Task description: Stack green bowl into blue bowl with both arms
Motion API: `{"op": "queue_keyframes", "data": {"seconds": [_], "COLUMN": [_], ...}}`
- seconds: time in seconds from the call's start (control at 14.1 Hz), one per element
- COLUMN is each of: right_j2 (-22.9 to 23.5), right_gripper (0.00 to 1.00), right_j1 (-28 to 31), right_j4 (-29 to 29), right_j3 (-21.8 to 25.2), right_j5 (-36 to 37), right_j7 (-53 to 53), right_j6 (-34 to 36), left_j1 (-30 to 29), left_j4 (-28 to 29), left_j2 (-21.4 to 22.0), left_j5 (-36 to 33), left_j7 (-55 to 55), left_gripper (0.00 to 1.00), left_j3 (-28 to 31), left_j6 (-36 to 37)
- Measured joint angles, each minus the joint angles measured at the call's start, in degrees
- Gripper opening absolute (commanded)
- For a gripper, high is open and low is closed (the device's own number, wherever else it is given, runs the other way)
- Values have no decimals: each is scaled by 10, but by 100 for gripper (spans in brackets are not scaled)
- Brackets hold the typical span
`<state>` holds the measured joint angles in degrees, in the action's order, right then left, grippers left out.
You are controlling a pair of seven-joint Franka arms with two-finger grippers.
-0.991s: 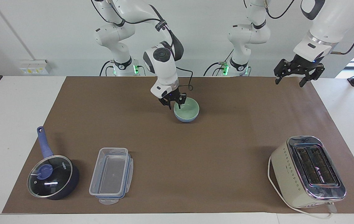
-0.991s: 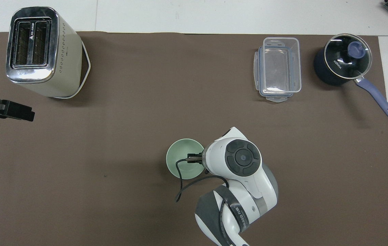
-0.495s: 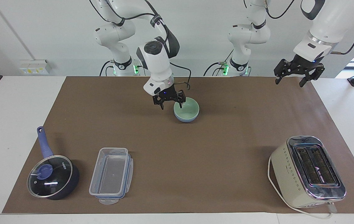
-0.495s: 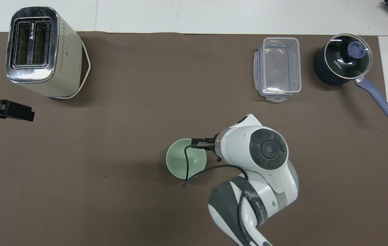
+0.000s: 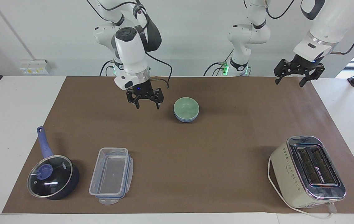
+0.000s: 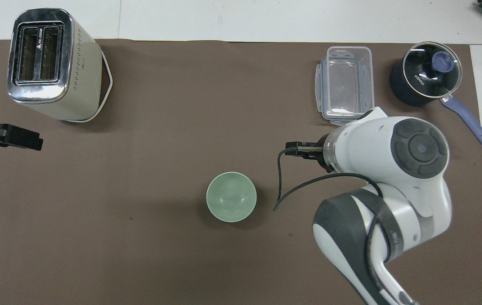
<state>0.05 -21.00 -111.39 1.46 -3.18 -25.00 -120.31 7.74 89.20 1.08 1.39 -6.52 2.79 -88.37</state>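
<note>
Up at the robots' end of the brown mat in the facing view, the green bowl sits nested inside the blue bowl, so only a thin blue band shows under the green rim. The right gripper hangs in the air just beside the stack, toward the right arm's end of the table, fingers spread apart and holding nothing. The left gripper waits up high over the mat's edge at the left arm's end, jaws wide and empty too. Farther from the robots you've got a toaster at the left arm's end, then a clear plastic container and a dark blue lidded saucepan at the right arm's end.

Switching to the overhead view, the green bowl sits on its own around the middle of the mat, and the blue one is completely hidden under it. The right arm's wrist covers most of the right gripper, just the dark tips poke out, off to the side of the bowl and well clear of it. The left gripper shows only as a black bit at the frame edge, nearer the robots than the toaster.
</note>
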Motion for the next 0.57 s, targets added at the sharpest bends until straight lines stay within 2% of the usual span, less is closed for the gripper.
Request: {"op": "queue_keyframes", "data": {"seconds": [0.28,0.57], "right_j2": [-31,-59], "right_gripper": [100,100], "right_j1": [73,111], "right_j4": [43,53], "right_j3": [1,2], "right_j5": [1,1], "right_j7": [80,107], "right_j6": [105,165], "left_j1": [0,0], "left_j4": [0,0], "left_j2": [0,0], "left_j5": [0,0], "left_j7": [0,0], "left_gripper": [100,100], "left_j3": [0,0], "left_j6": [0,0]}}
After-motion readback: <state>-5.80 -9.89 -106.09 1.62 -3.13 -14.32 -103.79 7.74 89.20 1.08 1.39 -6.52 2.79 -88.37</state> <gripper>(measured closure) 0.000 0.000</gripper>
